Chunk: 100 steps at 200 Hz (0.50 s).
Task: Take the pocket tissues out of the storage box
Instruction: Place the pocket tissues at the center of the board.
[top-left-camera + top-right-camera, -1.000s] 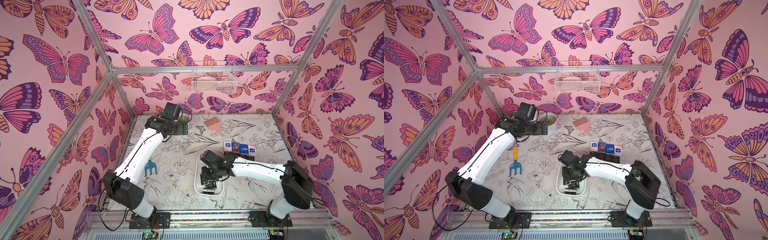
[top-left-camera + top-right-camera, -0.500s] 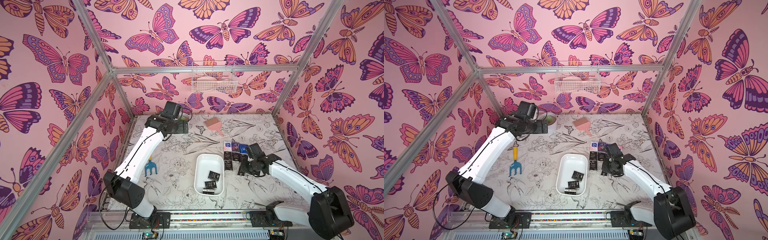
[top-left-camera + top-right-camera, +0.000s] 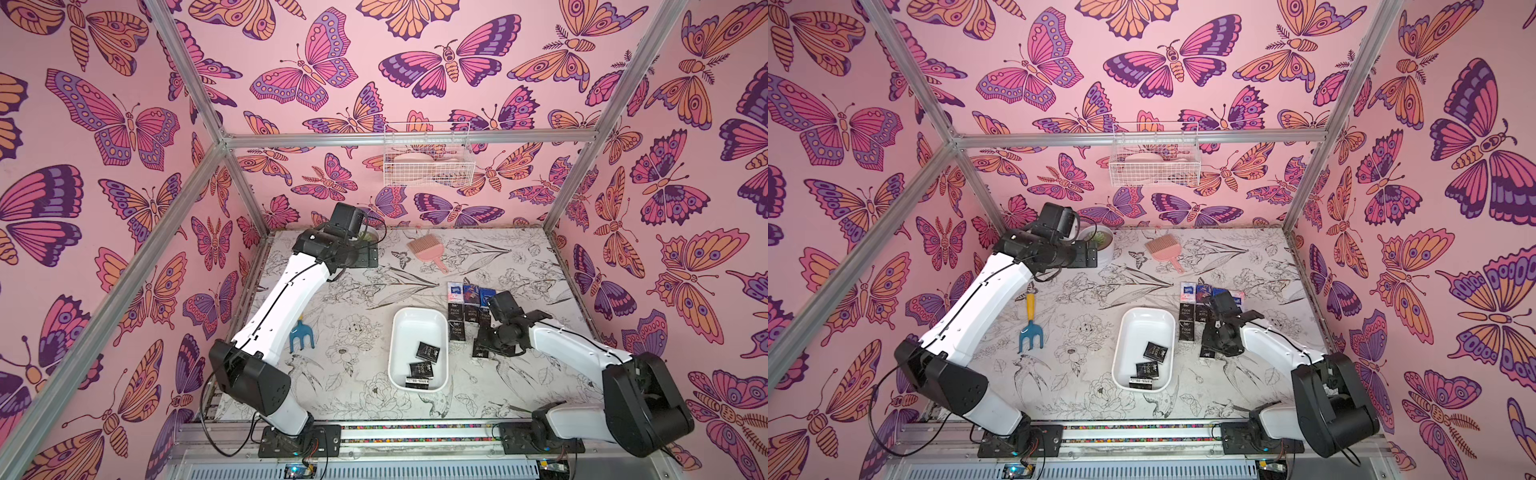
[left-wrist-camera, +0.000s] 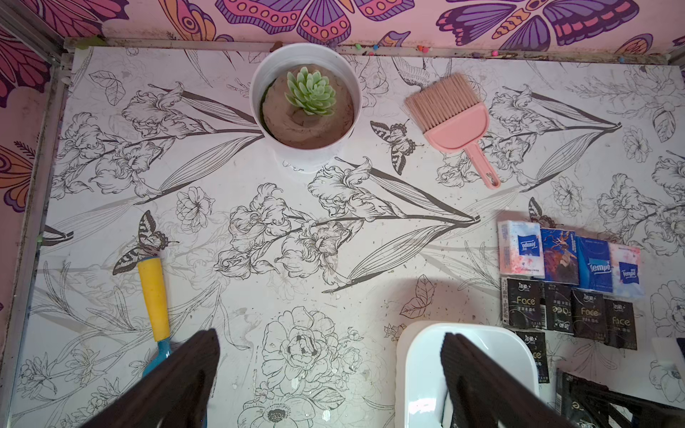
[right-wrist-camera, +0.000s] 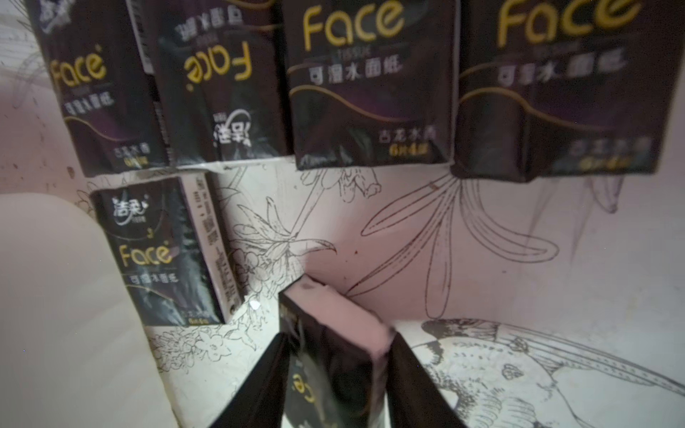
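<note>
Nearest the robot's base, in the middle of the flower-printed table [image 3: 332, 374], lies the white storage box [image 3: 417, 332], its long side running away from the base. Three black pocket tissues [image 3: 428, 351] lie loose in its near half. Just right of the box, the right gripper [image 5: 339, 339] points down at the table with a black Face packet [image 5: 333, 374] between its two fingers. The fingers flank it closely, but whether they press on it cannot be told. Beside the box's right wall lies another black packet [image 5: 163, 252]. Beyond it four black Face packets [image 4: 589, 318] sit side by side on the table, with a row of four blue and white Tempo packets [image 4: 593, 263] right behind them. On the left side of the table lies a blue hand rake [image 3: 1030, 328] with a yellow handle. Farther back are a pink brush [image 4: 452, 122] and a round white pot [image 4: 305, 155] holding a green succulent. The left gripper [image 4: 328, 335] hangs near the pot, its fingers spread wide apart. A white wire basket [image 3: 428, 166] hangs on the back wall.
</note>
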Each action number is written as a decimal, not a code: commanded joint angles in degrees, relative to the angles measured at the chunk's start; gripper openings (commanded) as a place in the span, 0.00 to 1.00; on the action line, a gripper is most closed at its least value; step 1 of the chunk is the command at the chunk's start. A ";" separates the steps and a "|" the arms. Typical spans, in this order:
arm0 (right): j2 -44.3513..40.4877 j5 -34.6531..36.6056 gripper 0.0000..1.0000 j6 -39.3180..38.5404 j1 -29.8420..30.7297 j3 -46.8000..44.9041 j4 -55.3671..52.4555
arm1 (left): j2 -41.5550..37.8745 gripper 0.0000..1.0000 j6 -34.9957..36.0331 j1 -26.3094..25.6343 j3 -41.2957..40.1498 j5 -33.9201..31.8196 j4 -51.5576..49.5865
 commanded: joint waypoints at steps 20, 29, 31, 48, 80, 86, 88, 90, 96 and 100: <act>-3.82 3.22 0.55 -0.16 -0.54 1.15 -5.41 | 0.69 1.00 0.54 -0.34 1.15 0.05 -0.85; -4.41 3.23 0.55 0.14 -0.59 0.85 -5.91 | 0.65 1.00 0.54 -0.38 1.14 0.03 -0.83; -4.54 3.18 0.55 0.27 -0.57 0.80 -5.99 | 0.72 1.00 0.54 -0.43 1.15 -0.03 -0.83; -5.12 2.59 0.50 1.09 -0.55 -0.43 -5.92 | 0.59 1.00 0.54 -0.38 1.16 0.01 -0.87; -5.35 1.32 0.37 2.34 -0.56 -3.04 -3.86 | 0.48 1.00 0.65 -0.40 1.07 -0.09 -0.89; -5.25 1.20 0.35 2.51 -0.57 -3.44 -3.44 | 0.35 1.00 0.61 -0.38 1.03 -0.08 -0.96; -5.23 1.13 0.35 2.51 -0.52 -3.57 -3.26 | 0.36 1.00 0.62 -0.38 1.06 -0.15 -0.93; -5.16 1.11 0.35 2.56 -0.53 -3.71 -3.10 | 0.31 1.00 0.63 -0.38 1.07 -0.12 -0.89; -4.84 0.93 0.33 2.65 -0.57 -4.10 -2.55 | 0.30 1.00 0.57 -0.38 1.07 -0.08 -1.00; -4.59 0.77 0.33 2.74 -0.57 -4.28 -2.30 | 0.23 1.00 0.63 -0.45 1.07 -0.08 -0.94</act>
